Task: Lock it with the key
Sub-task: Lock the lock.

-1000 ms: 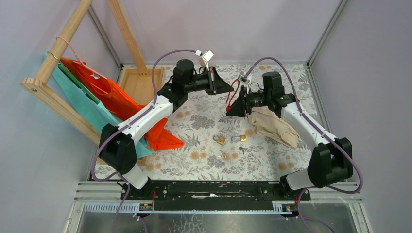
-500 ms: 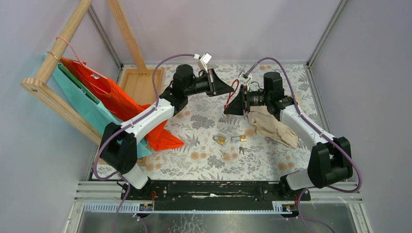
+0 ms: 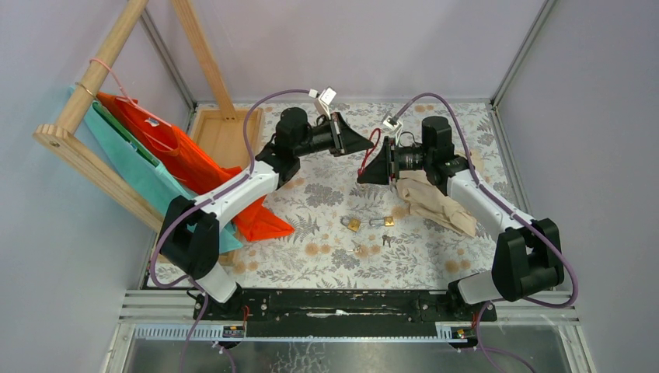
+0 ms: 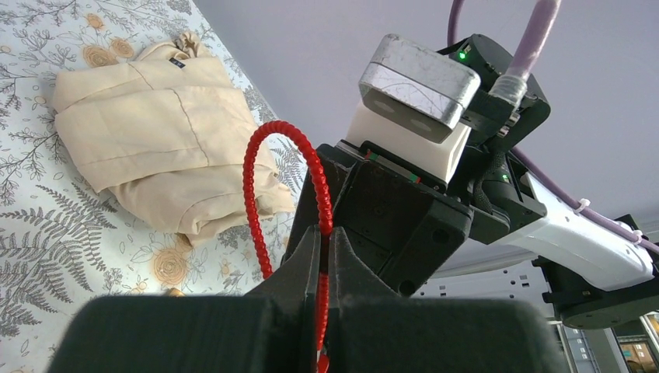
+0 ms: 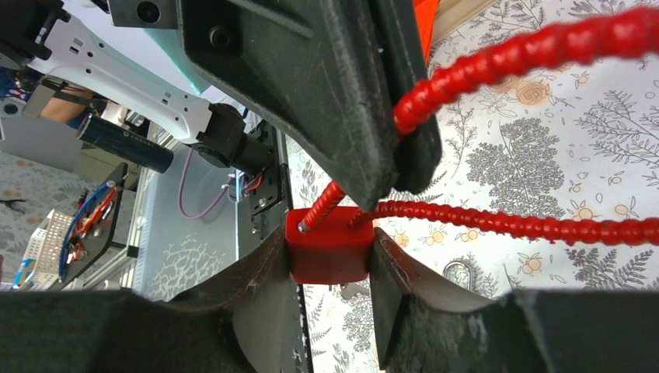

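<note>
left gripper [image 4: 325, 237]: pinching bendy red cable shackle [image 4: 247, 175]
right gripper [image 5: 329, 268]: clamping small red padlock body [image 5: 328, 247], lower middle
risk: springy cable might pop loose

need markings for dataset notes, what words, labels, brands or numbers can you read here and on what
No text can be read anywhere.
Dark tag on the beige cloth: too small to read.
Brass padlocks: too small to tell.
Red lock body: no marking shows.
</note>
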{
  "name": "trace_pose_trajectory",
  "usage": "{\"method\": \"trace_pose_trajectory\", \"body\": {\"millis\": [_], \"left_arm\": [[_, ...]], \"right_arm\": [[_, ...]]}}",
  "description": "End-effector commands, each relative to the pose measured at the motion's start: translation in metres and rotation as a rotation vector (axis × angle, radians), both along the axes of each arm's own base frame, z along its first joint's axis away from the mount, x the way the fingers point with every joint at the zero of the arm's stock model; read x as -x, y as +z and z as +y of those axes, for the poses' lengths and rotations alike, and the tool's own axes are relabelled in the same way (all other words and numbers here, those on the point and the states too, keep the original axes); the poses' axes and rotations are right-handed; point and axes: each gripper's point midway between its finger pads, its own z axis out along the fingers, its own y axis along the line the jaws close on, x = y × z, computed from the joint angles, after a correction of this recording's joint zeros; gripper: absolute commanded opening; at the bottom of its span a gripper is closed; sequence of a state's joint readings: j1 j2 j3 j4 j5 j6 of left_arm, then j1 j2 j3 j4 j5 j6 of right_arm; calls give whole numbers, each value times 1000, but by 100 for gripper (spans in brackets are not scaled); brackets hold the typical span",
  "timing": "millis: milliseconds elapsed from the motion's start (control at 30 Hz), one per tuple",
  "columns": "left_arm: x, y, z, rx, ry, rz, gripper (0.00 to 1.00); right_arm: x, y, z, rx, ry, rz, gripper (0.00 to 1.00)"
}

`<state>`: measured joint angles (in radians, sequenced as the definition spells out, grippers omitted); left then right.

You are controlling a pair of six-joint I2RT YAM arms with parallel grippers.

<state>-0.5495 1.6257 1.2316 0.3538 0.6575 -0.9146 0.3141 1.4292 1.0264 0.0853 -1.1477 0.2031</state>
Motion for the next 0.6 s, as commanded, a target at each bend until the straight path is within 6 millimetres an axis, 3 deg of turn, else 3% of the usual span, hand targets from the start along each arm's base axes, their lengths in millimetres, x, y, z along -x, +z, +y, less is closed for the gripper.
{"method": "trace_pose_trajectory", "body": {"millis": [0,567], "left_arm": [[14,-22,-2,-34,-37,42,0],[15,-46,9,-126,-2,58,0]], "right_arm": [[0,56,-3,-104,30,-231,0],[-3,55,-14,-102,-1,-249,0]]}}
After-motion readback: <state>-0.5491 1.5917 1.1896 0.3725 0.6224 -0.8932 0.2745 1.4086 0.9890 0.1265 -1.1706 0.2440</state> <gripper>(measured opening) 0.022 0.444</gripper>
